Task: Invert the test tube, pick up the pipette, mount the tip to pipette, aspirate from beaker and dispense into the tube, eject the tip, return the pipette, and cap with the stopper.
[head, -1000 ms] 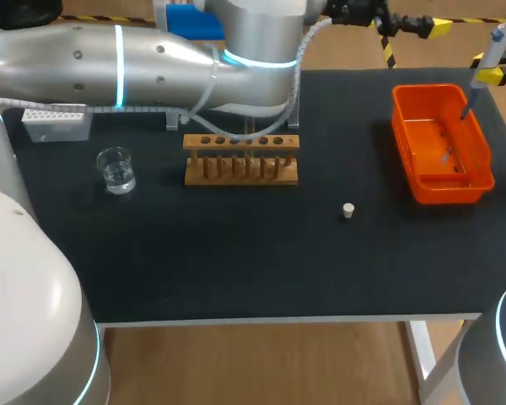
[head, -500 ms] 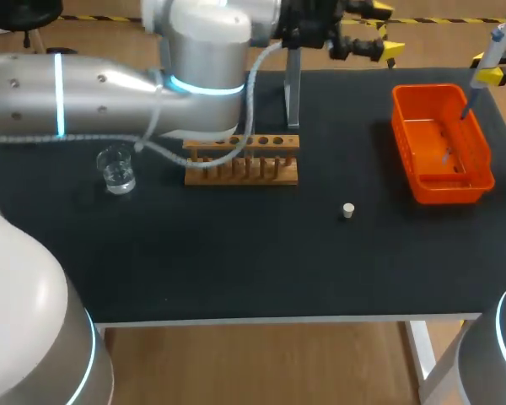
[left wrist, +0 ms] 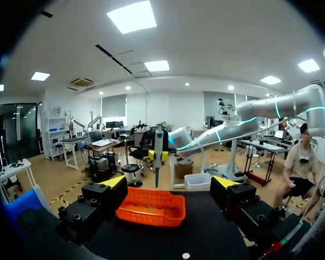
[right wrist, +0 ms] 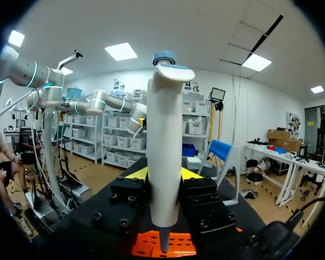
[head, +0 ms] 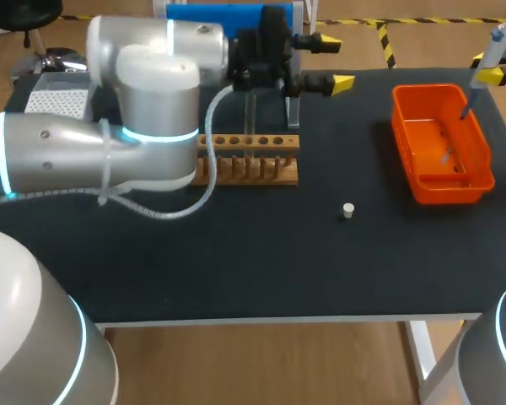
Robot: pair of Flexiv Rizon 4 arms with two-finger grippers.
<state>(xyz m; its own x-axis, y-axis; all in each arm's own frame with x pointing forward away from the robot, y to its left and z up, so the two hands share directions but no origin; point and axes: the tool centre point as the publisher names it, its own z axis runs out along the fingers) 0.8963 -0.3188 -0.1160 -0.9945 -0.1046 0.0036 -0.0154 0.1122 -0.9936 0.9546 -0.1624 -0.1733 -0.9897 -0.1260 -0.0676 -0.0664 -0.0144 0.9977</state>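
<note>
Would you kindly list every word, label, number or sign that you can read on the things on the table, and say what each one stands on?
No text can be read on any of them.
The pipette, the orange tray, the wooden rack, the stopper and the tip box show no print in these views; any fine marks would be too small to tell.

The head camera sits high behind the robot, looking down on the black table (head: 236, 270), with the orange bin (head: 445, 196) at upper right. The left wrist camera looks level across the table toward that bin. The right wrist camera, just over it, also faces out level, the pipette (right wrist: 163, 146) upright close before it.
</note>
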